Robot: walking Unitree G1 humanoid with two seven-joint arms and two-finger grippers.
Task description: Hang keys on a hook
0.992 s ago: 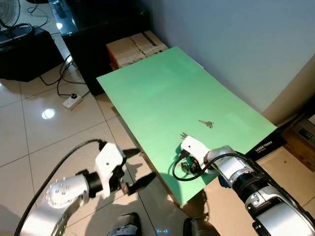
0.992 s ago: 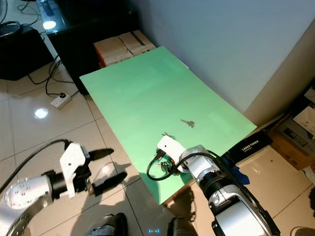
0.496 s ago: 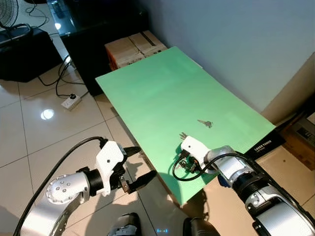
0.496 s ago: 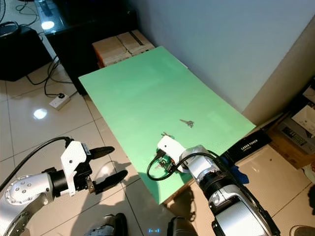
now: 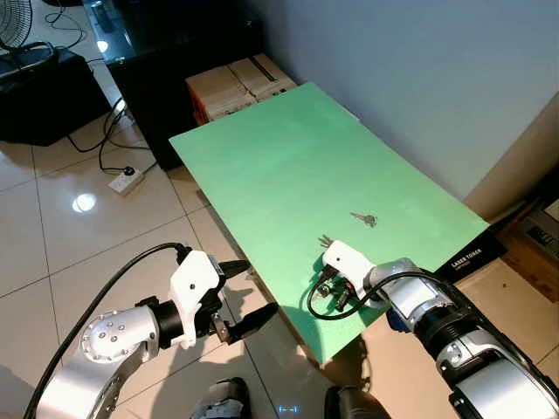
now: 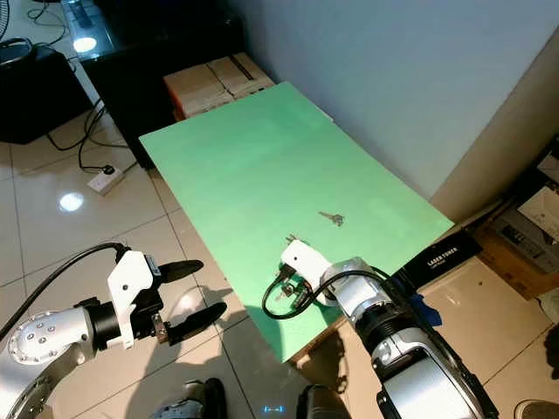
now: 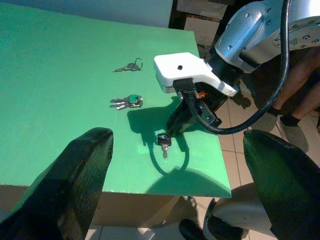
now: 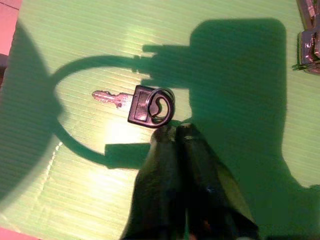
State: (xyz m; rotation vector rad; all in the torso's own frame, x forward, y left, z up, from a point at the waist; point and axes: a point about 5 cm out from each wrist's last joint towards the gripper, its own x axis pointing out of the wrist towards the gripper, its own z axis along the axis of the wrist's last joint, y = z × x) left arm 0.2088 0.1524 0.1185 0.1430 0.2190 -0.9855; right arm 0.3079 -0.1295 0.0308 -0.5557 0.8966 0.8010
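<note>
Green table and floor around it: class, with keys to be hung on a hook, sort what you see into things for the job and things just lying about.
For the job: black-headed key, right gripper shut beside it, green-tagged keys, silver keys, green table.

Lying about: cardboard boxes, power strip, fan.

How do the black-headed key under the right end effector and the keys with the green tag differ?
The black-headed key is a single key with a split ring; the green-tagged keys are a small bunch. The black-headed key lies nearer the table's front edge, with the right end effector, fingers closed, touching its ring, while the green-tagged bunch lies apart, untouched. The bunch's heads look silvery beside the green tag; the single key's is black. Both lie flat on the green table.
</note>
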